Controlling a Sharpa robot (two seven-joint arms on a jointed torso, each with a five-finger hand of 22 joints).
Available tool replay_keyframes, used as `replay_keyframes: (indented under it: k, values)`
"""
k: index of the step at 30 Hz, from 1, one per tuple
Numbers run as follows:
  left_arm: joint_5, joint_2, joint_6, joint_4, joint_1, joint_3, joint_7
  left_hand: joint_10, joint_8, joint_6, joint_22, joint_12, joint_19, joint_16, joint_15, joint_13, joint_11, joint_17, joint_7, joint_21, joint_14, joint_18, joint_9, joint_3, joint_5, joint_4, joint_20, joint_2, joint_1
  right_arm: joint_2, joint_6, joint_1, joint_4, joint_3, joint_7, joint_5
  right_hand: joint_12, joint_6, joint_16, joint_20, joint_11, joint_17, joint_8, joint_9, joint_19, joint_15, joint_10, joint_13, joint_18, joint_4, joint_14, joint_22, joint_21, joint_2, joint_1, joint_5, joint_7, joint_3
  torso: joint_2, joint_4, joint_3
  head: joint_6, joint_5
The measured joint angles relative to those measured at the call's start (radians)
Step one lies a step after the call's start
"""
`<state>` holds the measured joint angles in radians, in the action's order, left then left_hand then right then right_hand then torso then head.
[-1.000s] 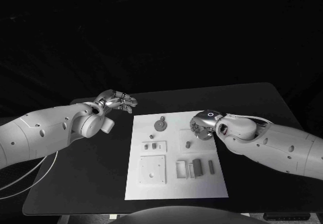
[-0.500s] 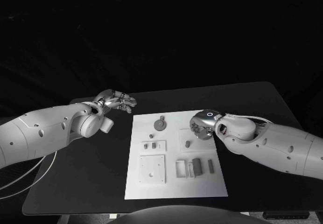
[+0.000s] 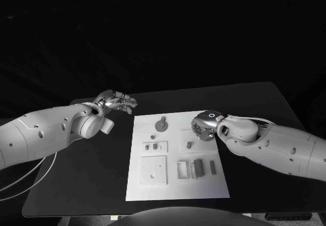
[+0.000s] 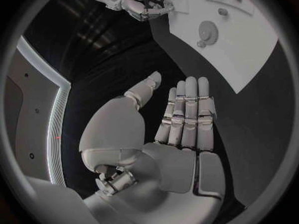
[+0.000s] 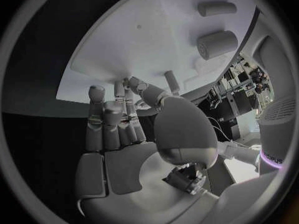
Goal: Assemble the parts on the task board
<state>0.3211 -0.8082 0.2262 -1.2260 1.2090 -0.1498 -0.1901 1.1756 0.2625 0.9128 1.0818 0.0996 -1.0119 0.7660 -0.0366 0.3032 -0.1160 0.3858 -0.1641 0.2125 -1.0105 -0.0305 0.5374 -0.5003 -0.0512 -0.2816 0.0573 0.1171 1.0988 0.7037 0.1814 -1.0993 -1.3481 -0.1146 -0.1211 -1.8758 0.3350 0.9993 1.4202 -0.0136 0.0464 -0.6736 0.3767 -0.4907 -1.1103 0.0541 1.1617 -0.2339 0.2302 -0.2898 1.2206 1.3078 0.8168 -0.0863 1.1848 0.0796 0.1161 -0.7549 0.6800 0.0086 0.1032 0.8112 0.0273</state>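
Parts lie on the task board (image 3: 178, 188), a flat white rectangular plate at the centre of the black bench (image 3: 272, 101). At its 12 o'clock end sits one round toothed gear (image 3: 161, 125). At 6 o'clock lies one square plate (image 3: 153, 170); beside it lies one dark block (image 3: 199, 167). Left hand (image 3: 117, 101) hovers off the board's 10 o'clock corner, released, fingers straight and together. Right hand (image 3: 203, 125) sits over the board's 2 o'clock edge, fingers curled; whether it grasps anything cannot be told.
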Motion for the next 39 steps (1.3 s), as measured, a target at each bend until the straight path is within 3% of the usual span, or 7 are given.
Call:
replay_keyframes:
  k: [14, 32, 39]
  values:
    - [0.001, 0.000, 0.001, 0.006, 0.000, 0.000, 0.000, 0.000, 0.000, 0.000, 0.001, 0.000, -0.003, 0.000, 0.001, -0.001, 0.000, 0.005, 0.000, 0.000, -0.001, 0.001, -0.001, 0.000, 0.000, 0.000, 0.003, 0.000, 0.000, 0.025, 0.020, 0.007, -0.032, -0.001, -0.015, -0.010, 0.002, 0.007, 0.000, 0.005, 0.000, 0.000, 0.005, -0.009, -0.009, 0.006, 0.000, 0.000, -0.006, 0.001, 0.006, 0.000, 0.000, 0.000, 0.000, -0.005, -0.002, -0.001, 0.000, 0.0000, -0.0008, 0.000, -0.001]
    - [0.001, 0.000, 0.001, 0.011, 0.000, 0.000, 0.001, -0.004, 0.000, 0.000, 0.002, 0.000, -0.003, 0.000, 0.004, -0.002, -0.004, 0.009, 0.000, 0.000, -0.004, 0.003, -0.001, 0.000, 0.000, 0.000, 0.003, 0.000, 0.000, 0.049, 0.028, -0.005, -0.069, 0.034, -0.024, -0.014, 0.000, 0.007, 0.000, 0.005, -0.009, 0.000, 0.005, -0.013, -0.016, 0.010, 0.009, 0.000, -0.007, 0.001, 0.010, 0.000, 0.000, 0.000, 0.000, -0.001, -0.002, -0.001, 0.000, 0.0000, -0.0005, -0.001, 0.005]
    - [0.001, 0.000, 0.002, 0.015, 0.000, 0.000, 0.001, -0.003, 0.000, 0.000, 0.002, 0.000, -0.003, -0.004, 0.004, -0.003, -0.003, 0.009, 0.000, 0.000, -0.004, 0.004, -0.002, 0.000, 0.000, 0.000, 0.003, 0.000, 0.000, 0.060, 0.030, -0.006, -0.116, 0.059, -0.026, -0.007, -0.002, 0.007, 0.000, 0.005, -0.009, 0.000, 0.004, -0.014, -0.016, 0.009, 0.009, 0.000, -0.007, 0.004, 0.010, 0.000, 0.000, -0.001, 0.000, -0.001, -0.002, -0.004, 0.000, -0.0003, 0.0000, -0.001, 0.005]
